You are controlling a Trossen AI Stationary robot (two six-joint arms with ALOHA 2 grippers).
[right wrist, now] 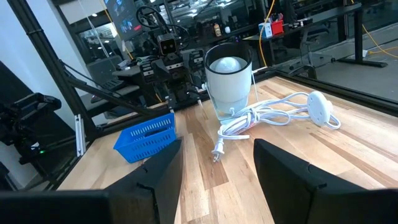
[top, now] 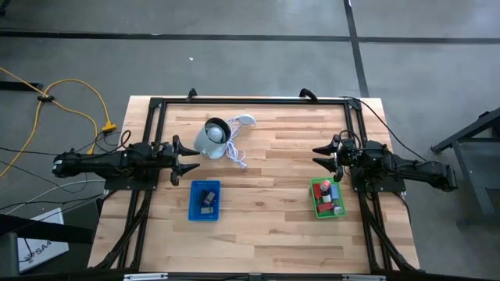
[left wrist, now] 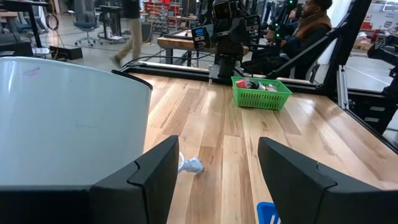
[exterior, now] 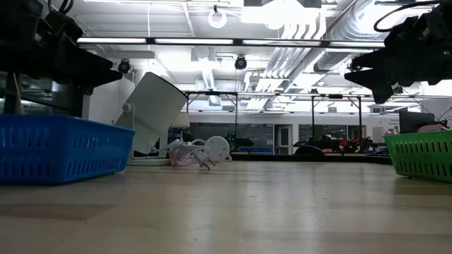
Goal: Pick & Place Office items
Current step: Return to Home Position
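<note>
The office items lie in two trays. The green tray at the right holds red, teal and white small pieces; they also show in the left wrist view. The blue tray at centre-left holds a dark piece and a pale one. My left gripper hovers open at the table's left side, level, clear of everything. My right gripper hovers open at the right side, above the green tray's far end, with nothing between its fingers.
A grey-white round lamp-like object stands upright at the far centre-left, its white cord and plug spread beside it. A black frame rims the table. Bare wood lies between the trays and toward the near edge. People show in the room beyond.
</note>
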